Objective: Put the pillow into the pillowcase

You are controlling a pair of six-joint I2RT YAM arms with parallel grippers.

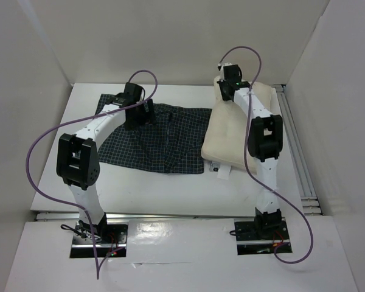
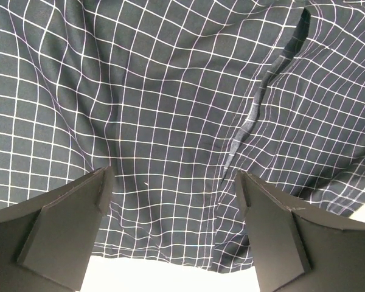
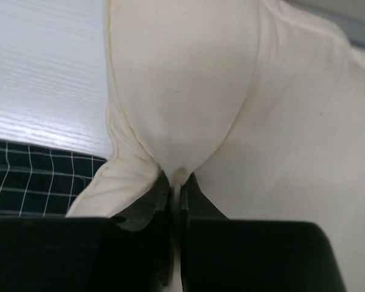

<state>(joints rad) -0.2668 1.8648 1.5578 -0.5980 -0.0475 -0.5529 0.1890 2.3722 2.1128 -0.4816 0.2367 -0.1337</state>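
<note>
Pillow pinched at its far corner, pillowcase spread out beside it.
The cream pillow (image 1: 231,131) lies on the right of the white table (image 1: 170,185), its left side meeting the right end of the dark checked pillowcase (image 1: 152,143). The right gripper (image 3: 176,182) has its jaws clamped on a bunched fold of the pillow (the fabric puckers at the pinch). The left gripper (image 2: 173,188) hangs over the pillowcase, jaws wide apart, holding nothing.
</note>
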